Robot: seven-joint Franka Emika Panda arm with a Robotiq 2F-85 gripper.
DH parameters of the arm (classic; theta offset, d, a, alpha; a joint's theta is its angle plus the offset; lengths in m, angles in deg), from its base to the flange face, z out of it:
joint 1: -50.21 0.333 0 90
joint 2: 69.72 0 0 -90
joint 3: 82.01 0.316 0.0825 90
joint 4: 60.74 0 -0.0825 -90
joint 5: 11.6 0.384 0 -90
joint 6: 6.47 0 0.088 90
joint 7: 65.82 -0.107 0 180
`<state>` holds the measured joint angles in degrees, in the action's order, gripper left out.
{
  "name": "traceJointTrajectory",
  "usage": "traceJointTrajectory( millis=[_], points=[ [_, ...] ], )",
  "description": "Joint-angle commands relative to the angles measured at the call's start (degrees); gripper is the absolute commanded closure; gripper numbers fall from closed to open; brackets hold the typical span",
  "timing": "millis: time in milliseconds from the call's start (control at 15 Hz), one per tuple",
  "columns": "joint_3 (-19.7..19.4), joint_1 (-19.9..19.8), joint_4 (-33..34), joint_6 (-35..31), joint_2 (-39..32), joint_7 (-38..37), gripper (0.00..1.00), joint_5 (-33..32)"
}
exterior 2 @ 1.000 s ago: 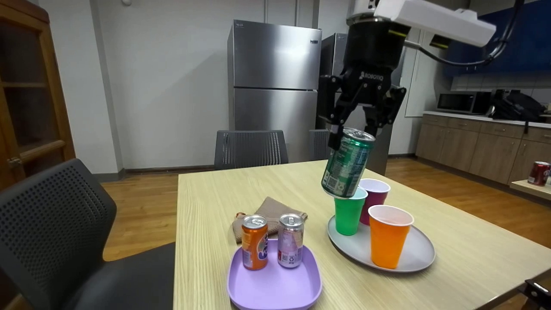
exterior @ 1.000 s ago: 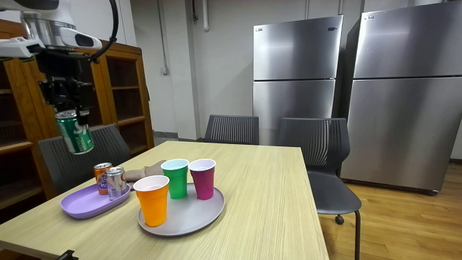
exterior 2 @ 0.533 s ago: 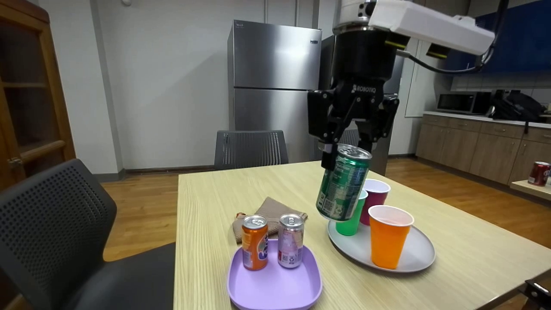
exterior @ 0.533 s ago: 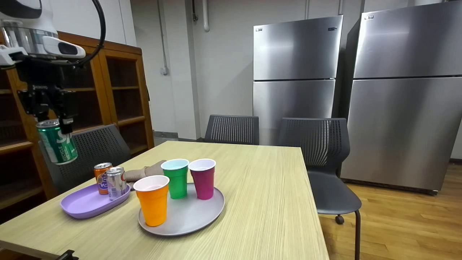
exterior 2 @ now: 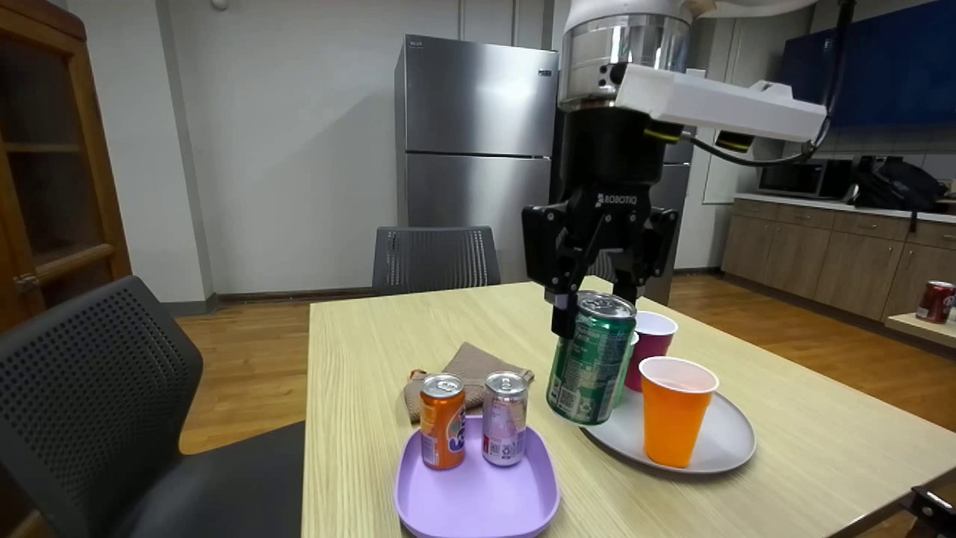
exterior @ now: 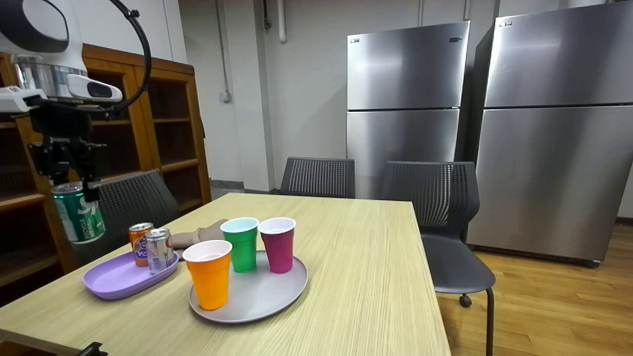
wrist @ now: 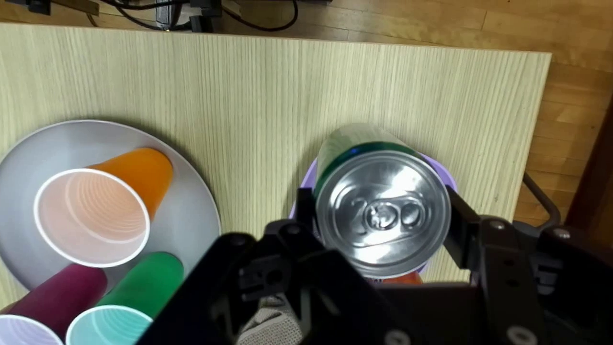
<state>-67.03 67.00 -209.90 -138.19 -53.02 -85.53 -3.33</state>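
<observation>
Gripper point(wrist: 380, 208), jaws closed around green can point(exterior 2: 592, 366), not yet set down; height unclear from here. Orange can point(exterior 2: 442, 422), pale can point(exterior 2: 504, 418): standing on purple tray point(exterior 2: 478, 497).

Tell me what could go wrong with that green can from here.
The green can hangs tilted in the gripper, so it might slip and drop. If lowered over the purple tray, it could knock over the orange can or the pale purple can standing there.
</observation>
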Motion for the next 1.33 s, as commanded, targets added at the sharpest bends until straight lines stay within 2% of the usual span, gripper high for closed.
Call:
traceJointTrajectory(
  millis=[0,667,1267],
  points=[
    [0.8,-0.7,3.3,-1.0,-4.6,0.5,0.62,0.7],
    [0.8,-0.6,11.7,-3.9,-17.9,-2.5,0.62,-2.2],
    [-1.5,1.0,19.6,-5.8,-29.3,-8.5,0.62,-7.9]
  ],
)
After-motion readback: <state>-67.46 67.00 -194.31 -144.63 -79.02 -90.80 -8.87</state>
